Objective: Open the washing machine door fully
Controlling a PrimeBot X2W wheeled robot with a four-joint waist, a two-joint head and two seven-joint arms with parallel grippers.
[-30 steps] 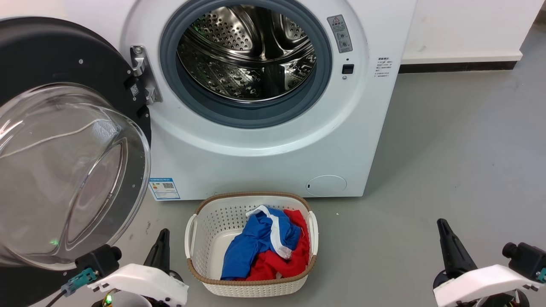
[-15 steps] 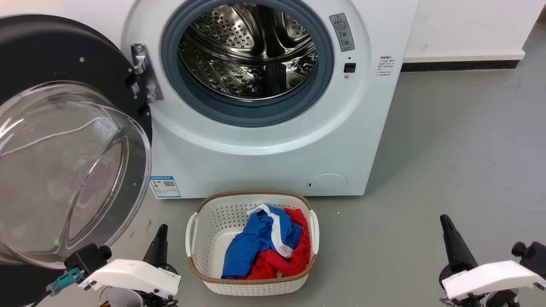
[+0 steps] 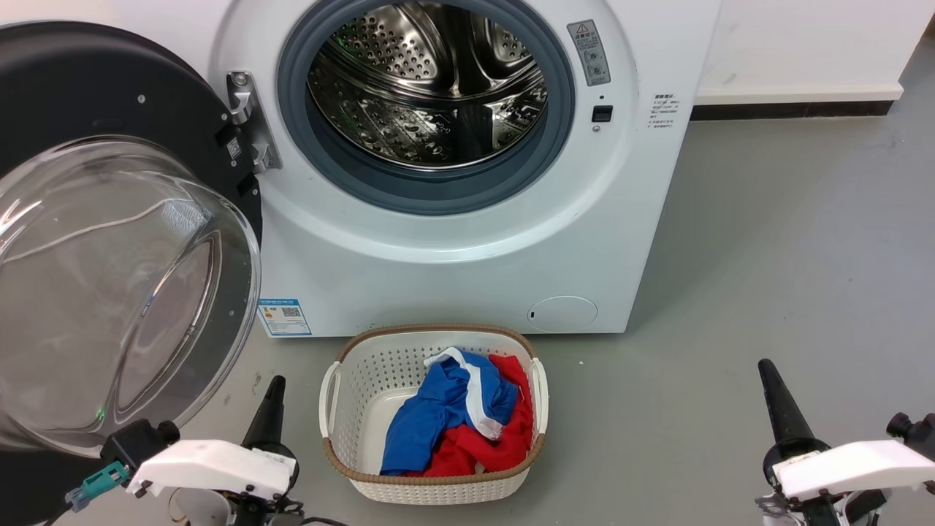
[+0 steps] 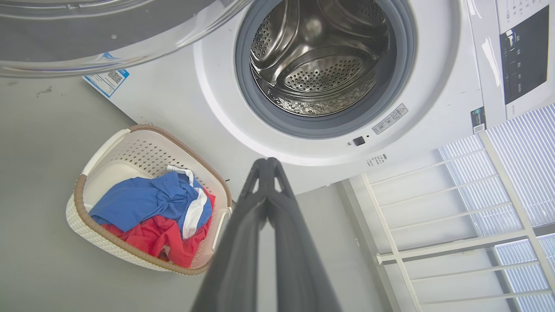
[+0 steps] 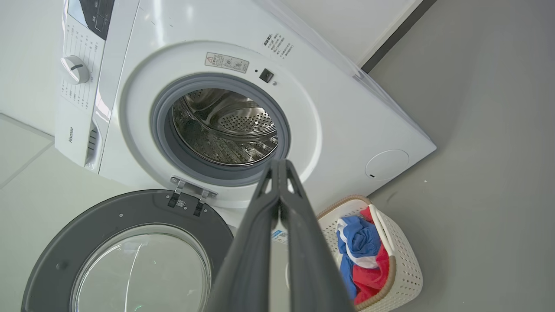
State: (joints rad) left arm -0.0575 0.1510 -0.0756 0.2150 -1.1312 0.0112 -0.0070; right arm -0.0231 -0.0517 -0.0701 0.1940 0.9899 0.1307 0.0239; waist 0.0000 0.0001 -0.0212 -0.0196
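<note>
The door [image 3: 117,80] stands wide open on its hinge, ahead and to the left of the left gripper [image 3: 276,383], touching neither gripper. Its jaws, and those of the right gripper [image 3: 767,369], are pressed together on nothing. The basket [image 3: 350,380] sits between them, just beside the left one. The drum [image 3: 427,80] gapes well ahead.

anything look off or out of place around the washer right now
Nothing stands out. The washing machine door hangs wide open to the left on its hinge, glass bowl unbroken. The blue, red and white clothes lie inside the upright laundry basket. The left pincer and right pincer are shut, touching nothing.
</note>
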